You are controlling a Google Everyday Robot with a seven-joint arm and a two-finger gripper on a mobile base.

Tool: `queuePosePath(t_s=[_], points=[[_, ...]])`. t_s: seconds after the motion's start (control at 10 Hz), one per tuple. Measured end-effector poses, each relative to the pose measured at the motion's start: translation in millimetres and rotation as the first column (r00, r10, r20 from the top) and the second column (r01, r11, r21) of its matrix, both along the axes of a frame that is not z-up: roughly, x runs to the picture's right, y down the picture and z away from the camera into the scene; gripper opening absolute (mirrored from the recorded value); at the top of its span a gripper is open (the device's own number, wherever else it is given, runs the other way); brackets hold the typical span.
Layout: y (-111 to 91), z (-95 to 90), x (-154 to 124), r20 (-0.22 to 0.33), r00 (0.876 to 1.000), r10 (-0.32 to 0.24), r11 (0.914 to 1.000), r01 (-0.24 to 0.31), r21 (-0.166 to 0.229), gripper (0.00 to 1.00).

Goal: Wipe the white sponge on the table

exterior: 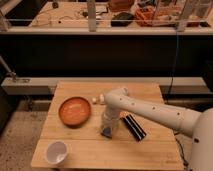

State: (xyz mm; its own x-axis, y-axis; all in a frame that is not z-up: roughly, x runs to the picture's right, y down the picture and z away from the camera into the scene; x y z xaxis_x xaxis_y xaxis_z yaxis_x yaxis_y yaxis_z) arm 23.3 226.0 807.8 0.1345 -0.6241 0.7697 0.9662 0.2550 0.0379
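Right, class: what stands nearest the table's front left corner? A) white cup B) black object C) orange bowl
A: the white cup sits at that corner of the table; the gripper holds the white sponge down mid-table, between the orange bowl and the black object.
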Motion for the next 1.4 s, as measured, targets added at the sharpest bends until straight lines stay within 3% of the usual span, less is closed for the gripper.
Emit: queuePosePath(t_s=[0.3, 0.9, 1.2, 1.4], points=[[17, -27.7, 33, -0.019, 1.000, 0.018, 0.9997, -0.018, 0.015, 0.00], [81, -84.6, 36, 0.003, 0.998, -0.066, 0.9977, 0.066, 0.012, 0.00], [97, -98.3, 18, 0.048, 0.992, -0.120, 0.9927, 0.119, 0.019, 0.00], [111, -112.4, -20, 0.120, 0.975, -0.184, 0.9829, 0.182, 0.027, 0.00]])
